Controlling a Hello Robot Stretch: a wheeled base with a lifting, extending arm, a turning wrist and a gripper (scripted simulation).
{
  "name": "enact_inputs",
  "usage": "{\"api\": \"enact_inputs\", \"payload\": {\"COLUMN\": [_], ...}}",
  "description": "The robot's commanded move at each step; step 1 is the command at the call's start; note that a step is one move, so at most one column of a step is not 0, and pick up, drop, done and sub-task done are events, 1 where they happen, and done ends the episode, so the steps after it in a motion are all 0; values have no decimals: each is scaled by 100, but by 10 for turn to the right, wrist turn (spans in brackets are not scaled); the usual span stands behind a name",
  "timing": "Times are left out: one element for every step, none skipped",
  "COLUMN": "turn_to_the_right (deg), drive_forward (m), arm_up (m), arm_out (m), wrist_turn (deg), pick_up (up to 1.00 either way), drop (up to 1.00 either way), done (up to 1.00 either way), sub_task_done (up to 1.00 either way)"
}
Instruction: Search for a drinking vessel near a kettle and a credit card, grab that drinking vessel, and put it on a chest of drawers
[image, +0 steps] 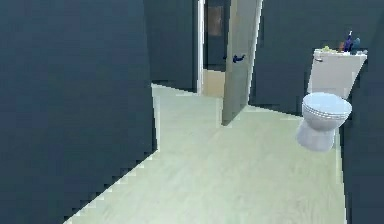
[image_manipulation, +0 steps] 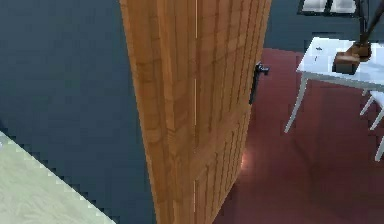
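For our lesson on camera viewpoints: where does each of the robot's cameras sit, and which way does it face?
Forward view: on the robot, looking ahead and down over a pale greenish floor toward a white ceramic toilet and a grey door standing ajar.
Arm side view: fixed on the robot's body, facing sideways at an orange-brown wooden plank door with a black handle; a white table stands beyond.
Shared: that floor and dark blue-grey walls.
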Motion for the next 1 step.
{"api": "enact_inputs", "payload": {"turn_to_the_right": [0], "drive_forward": [100], "arm_up": [0], "arm_out": [0], "wrist_turn": [0], "pick_up": [0], "drop": [0], "done": [0], "sub_task_done": [0]}}
